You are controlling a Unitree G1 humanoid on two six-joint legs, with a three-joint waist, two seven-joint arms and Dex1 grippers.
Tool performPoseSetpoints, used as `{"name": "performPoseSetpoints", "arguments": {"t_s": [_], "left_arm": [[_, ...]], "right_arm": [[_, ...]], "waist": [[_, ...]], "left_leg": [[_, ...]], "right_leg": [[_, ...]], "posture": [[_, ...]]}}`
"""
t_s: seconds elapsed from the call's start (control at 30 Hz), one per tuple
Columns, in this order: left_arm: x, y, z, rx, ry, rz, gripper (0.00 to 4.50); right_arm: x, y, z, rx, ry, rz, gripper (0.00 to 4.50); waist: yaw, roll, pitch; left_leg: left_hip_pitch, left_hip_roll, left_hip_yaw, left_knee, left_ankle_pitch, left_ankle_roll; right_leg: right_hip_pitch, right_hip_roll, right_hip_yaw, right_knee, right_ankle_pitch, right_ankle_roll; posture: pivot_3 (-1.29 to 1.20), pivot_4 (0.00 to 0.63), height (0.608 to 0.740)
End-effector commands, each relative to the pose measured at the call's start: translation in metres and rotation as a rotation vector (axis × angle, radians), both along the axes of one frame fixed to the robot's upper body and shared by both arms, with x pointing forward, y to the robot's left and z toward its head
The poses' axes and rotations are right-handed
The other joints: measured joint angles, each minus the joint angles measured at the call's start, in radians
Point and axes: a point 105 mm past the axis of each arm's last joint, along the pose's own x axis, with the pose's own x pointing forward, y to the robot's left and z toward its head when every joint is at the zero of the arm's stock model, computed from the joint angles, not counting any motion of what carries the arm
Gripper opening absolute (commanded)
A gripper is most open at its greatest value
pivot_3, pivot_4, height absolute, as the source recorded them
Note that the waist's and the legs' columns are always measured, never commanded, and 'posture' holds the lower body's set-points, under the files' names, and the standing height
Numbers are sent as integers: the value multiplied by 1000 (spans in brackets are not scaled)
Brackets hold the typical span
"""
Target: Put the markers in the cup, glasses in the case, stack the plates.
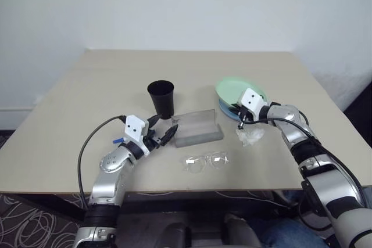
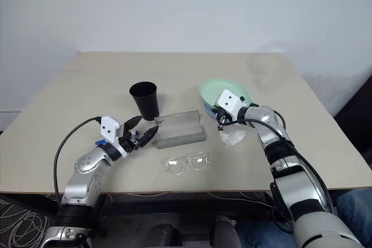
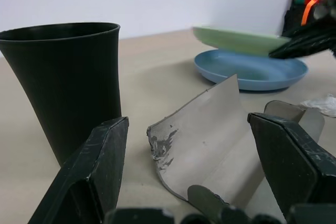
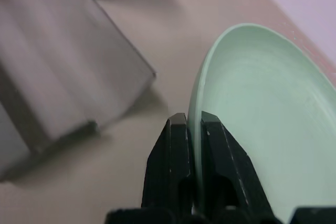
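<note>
My right gripper [image 4: 193,119] is shut on the rim of the mint green plate [image 1: 232,89], which hangs tilted over the light blue plate [image 3: 252,69] at the right of the table. The black cup [image 1: 161,98] stands upright at the middle. In front of it lies the grey case [image 1: 200,134] with its opaque lid [image 3: 210,135] raised. My left gripper [image 1: 165,133] is open, level, pointing at the case and cup. The clear glasses [image 1: 206,161] lie near the front edge. A small blue end, perhaps a marker [image 1: 118,141], peeks out beside my left wrist.
A crumpled white tissue [image 1: 250,136] lies just under my right wrist, between the plates and the glasses. The beige table [image 1: 93,97] stands against a white wall. A black cable [image 1: 93,137] loops off my left arm.
</note>
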Motion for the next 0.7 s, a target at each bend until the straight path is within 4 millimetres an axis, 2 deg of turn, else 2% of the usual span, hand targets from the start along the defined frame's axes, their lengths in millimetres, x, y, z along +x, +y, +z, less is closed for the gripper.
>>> {"name": "performPoseSetpoints", "arguments": {"t_s": [0.03,0.17,0.37,0.47,0.6,0.7], "left_arm": [[0,0,16,2,-62,6,3872],[1,0,16,2,-63,9,3872],[1,-1,17,2,-66,3,3872],[1,-2,17,2,-64,-4,3872],[3,-5,16,1,-62,-17,3872],[5,-8,16,-1,-61,-25,3872]], "right_arm": [[11,1,23,25,-81,-9,1452],[11,2,31,33,-125,13,2797],[5,-8,56,129,-166,35,2797],[-16,-14,60,143,-92,134,2797],[-49,-25,48,75,26,239,2797],[-60,-32,35,58,111,235,2797]], "waist": [[0,0,0],[0,0,0],[1,1,0],[3,1,0],[4,1,0],[1,1,0]], "left_leg": [[0,0,0,0,0,0],[1,0,0,0,0,0],[0,0,0,0,0,0],[0,0,-1,0,0,0],[0,-1,-3,0,0,0],[0,0,-1,0,0,0]], "right_leg": [[0,0,0,0,0,0],[0,0,0,0,0,1],[0,0,0,0,1,2],[1,0,0,0,1,2],[1,-1,-2,0,-1,4],[1,0,0,0,-2,6]], "posture": [[0,0,721],[0,0,721],[0,0,721],[0,0,721],[0,0,721],[0,0,721]]}}
